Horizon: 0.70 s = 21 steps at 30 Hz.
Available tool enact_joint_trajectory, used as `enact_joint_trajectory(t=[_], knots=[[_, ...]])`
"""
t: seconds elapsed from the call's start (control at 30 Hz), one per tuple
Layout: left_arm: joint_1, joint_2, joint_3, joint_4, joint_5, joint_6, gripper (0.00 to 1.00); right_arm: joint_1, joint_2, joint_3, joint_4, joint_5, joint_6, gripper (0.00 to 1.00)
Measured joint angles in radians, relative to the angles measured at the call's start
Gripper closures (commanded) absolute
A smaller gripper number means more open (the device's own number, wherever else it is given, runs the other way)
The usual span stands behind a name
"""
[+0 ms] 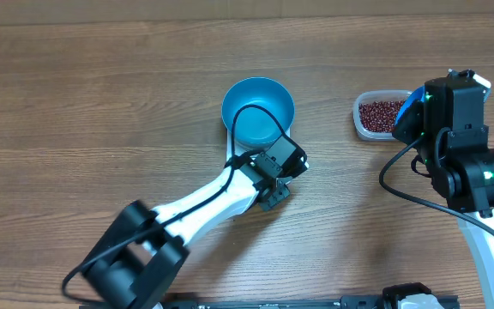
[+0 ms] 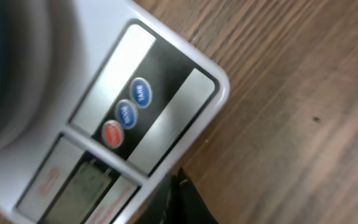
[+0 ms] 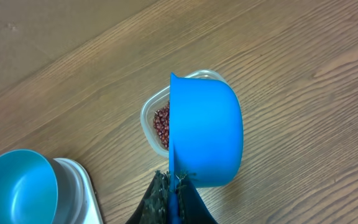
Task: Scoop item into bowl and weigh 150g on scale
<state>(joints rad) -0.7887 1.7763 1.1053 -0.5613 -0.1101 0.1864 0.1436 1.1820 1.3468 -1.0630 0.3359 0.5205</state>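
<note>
Gripping the handle of a small blue scoop (image 3: 207,130), the right end effector (image 3: 174,186) has its fingers pinched narrow around it. The handle is almost wholly buried between the fingers, at the bottom edge of the right wrist view. The scoop is turned so only its smooth outer shell faces that camera; whether anything lies inside cannot be told. It hangs over a clear plastic tub (image 3: 149,107) and hides most of it, leaving just a sliver of the dark red-brown beans (image 3: 161,122) showing at its left side.

The blue bowl (image 1: 260,93) sits on the scale (image 2: 166,93), its inside bare, well apart from the tub on the wooden table (image 1: 101,86). From overhead the scale is nearly all covered by the bowl and the left arm, and a black cable (image 1: 249,109) loops across the bowl.

The left end effector (image 2: 178,198) is closed with nothing between its tips, just beside the scale's front corner; only the dark tips show, cut off at the frame's bottom. The left wrist view is blurred: 2 blue buttons (image 2: 133,103) and 1 red one are visible, but the display (image 2: 82,186) is unreadable.
</note>
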Motion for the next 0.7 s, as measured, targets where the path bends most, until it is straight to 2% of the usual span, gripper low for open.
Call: enact_joint_trajectory(t=[0.23,0.27,0.3,0.33,0.37,0.4,0.7], knots=[[-0.002,-0.219,0.0,-0.076,0.0,-0.003,0.96,0.0,0.0,0.0,0.005,0.0,0.0,0.96],[-0.002,-0.253,0.0,-0.084,0.0,-0.003,0.92,0.0,0.0,0.0,0.005,0.0,0.0,0.96],[-0.002,-0.285,0.0,-0.087,0.0,-0.003,0.82,0.0,0.0,0.0,0.006,0.0,-0.001,0.96],[-0.002,-0.312,0.0,-0.089,0.0,-0.006,0.61,0.0,0.0,0.0,0.005,0.0,0.0,0.96],[-0.002,-0.343,0.0,-0.089,-0.001,-0.013,0.06,0.0,0.0,0.0,0.006,0.0,0.0,0.96],[-0.002,-0.364,0.0,-0.09,-0.004,-0.022,0.0,0.0,0.0,0.0,0.006,0.0,-0.001,0.96],[0.018,-0.454,0.0,-0.107,-0.064,-0.172,0.0,0.0,0.0,0.0,0.005,0.0,0.0,0.96]])
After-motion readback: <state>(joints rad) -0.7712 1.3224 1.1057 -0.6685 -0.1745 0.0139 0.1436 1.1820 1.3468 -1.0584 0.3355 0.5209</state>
